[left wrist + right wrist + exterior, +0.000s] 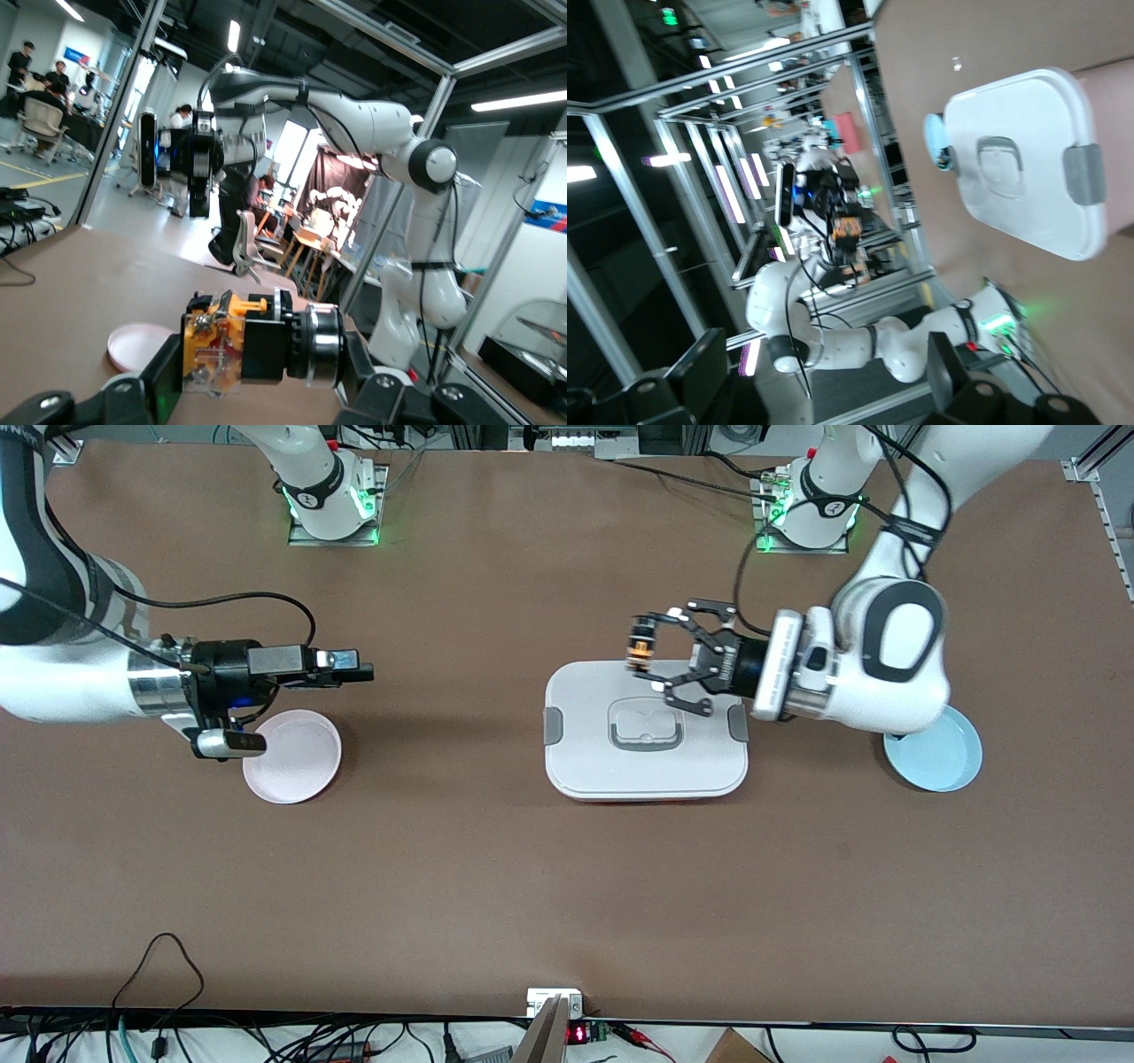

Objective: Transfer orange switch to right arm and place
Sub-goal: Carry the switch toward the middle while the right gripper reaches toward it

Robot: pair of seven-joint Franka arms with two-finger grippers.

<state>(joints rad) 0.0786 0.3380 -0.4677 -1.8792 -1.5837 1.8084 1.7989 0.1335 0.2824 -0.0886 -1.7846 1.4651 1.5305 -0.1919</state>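
Pickup is done on my end: the left tool (654, 659) is pinching the orange switch (638, 652), and the part is up in the air over the farther edge of the white lidded box (646, 766) in the middle of the desk (496, 886). In the left wrist view the switch (232, 346) sits square between the claw's fingers, orange end toward the left.

The handover itself is not yet done. The right tool (354, 669) hangs over the desk just above the pink plate (301, 766), toward the right arm's end, well apart from the switch. Its slim fingers look spread in the right wrist view, with nothing between them, and they point along the desk straight at the left tool.

So by my reckoning I'm roughly at the one-third mark: grab finished, transfer and placing left. I guess the pink plate is the drop spot, though nothing here confirms it.

Poses now: the left arm is bent down from its base, forearm level, wrist horizontal, claw aimed toward the right arm's end. The right arm mirrors it, forearm level and wrist horizontal. The blue plate (939, 757) lies under the left arm's elbow, near the left arm's end of the desk.
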